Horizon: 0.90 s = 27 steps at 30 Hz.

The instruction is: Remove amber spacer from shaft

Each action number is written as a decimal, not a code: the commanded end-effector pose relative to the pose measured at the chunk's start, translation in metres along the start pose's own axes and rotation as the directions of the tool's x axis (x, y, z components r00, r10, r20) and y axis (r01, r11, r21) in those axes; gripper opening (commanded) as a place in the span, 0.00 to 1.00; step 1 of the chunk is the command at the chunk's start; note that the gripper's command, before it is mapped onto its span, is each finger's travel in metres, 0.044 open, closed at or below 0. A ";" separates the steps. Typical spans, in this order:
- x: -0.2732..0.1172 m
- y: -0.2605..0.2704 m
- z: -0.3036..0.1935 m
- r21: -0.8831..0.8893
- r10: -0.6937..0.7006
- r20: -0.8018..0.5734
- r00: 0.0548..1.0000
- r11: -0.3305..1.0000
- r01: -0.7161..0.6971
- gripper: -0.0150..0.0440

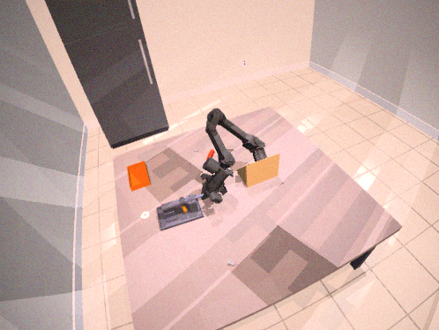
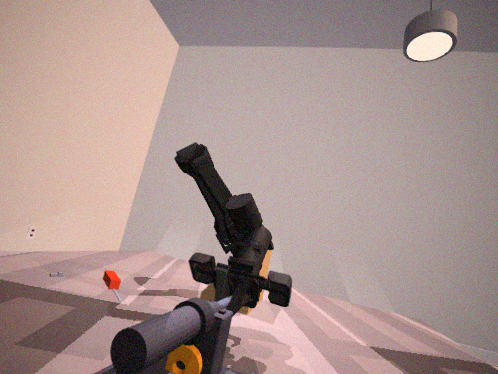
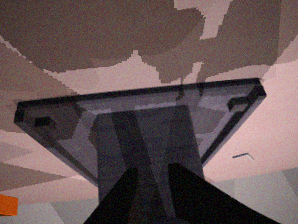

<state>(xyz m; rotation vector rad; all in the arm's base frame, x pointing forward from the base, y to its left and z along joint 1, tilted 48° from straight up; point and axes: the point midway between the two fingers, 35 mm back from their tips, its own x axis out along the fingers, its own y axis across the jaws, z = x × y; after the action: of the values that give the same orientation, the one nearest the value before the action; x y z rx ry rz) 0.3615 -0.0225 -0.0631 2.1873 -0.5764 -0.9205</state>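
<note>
The dark fixture plate (image 1: 182,221) (image 3: 135,95) carries a grey upright block (image 2: 218,337) and a thick cylinder (image 2: 162,332) with a collar. The amber spacer (image 1: 184,209) (image 2: 186,358) is beside and below the cylinder, its hole showing in the exterior view; its contact with the plate cannot be made out. The pale shaft (image 1: 199,196) (image 2: 223,302) extends from the collar side to the fingers. My gripper (image 1: 203,194) (image 2: 234,301) (image 3: 153,175) is shut on its outer end. The inside of the housing and any other spacers are hidden.
A tan upright box (image 1: 263,170) stands beside the arm. An orange tray (image 1: 139,176) (image 3: 7,205) is at the table's left. A red-handled tool (image 1: 211,154) (image 2: 111,279) lies behind the gripper. A white ring (image 1: 145,213) lies left of the plate.
</note>
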 end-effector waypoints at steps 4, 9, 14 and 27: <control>0.001 0.001 -0.001 0.000 0.004 0.000 1.000 1.000 -0.004 0.25; 0.001 0.001 -0.002 0.000 0.004 -0.001 1.000 1.000 -0.004 0.25; 0.002 0.001 -0.002 0.000 0.004 -0.001 1.000 1.000 -0.004 0.25; 0.003 0.001 -0.003 0.000 0.004 -0.001 1.000 1.000 -0.004 0.25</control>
<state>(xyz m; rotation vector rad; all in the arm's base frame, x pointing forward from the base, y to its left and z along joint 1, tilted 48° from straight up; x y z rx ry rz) 0.3642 -0.0229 -0.0629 2.1894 -0.5775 -0.9202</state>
